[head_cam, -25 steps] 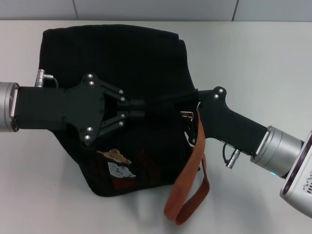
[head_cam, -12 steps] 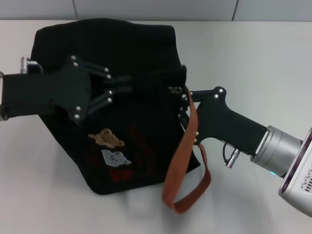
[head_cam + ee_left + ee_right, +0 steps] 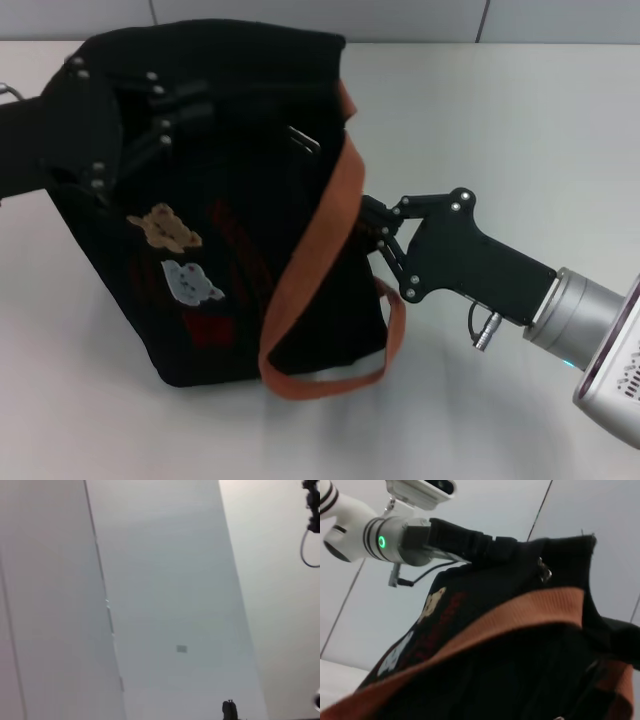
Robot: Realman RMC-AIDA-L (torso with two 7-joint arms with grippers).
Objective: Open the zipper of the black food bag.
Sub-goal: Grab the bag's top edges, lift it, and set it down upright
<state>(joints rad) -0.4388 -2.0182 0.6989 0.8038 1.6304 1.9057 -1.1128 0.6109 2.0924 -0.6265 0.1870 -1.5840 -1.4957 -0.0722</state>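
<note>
Black food bag point(image 3: 230, 250) now tilted upright (lifted), left gripper point(image 3: 195, 105) higher — right gripper point(image 3: 372, 232) lower.

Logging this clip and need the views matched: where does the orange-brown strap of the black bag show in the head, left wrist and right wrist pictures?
Head view: the orange-brown strap runs down the black food bag beside the right gripper.
Left wrist view: not in it; only pale panels show.
Right wrist view: the strap crosses the picture's middle.
Shared landmark: the bear patches.
</note>
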